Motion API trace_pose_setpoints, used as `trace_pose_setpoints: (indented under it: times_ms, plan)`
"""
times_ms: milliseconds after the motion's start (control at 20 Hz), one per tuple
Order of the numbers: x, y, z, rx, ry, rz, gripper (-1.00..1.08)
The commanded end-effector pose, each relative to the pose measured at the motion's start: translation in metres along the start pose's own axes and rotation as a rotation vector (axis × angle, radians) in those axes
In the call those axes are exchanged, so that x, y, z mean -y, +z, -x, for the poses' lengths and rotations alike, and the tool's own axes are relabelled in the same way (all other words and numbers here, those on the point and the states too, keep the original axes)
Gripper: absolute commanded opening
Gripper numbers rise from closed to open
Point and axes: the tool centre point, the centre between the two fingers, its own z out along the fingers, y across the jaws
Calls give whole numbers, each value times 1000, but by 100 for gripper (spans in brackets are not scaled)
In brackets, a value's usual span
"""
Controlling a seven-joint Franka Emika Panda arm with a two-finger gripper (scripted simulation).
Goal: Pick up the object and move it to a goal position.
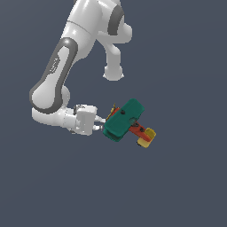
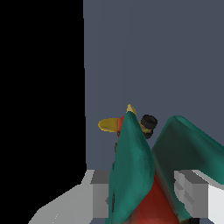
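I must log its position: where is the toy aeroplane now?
In the exterior view the toy aeroplane sits just right of centre, at the gripper; the wrist view shows it between the fingers.

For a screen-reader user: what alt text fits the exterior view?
A white robot arm's gripper clasps a toy aeroplane with teal wing, red body and yellow tail, against a plain dark grey-blue background.
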Motion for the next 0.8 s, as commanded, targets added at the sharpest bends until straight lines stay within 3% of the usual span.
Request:
trace_pose_setpoints:
  times_ms: [0,750]
  plan:
    - [-2,2,0,2,3,-1,28]
    - [-3,10,-1,12,-14,12,28]
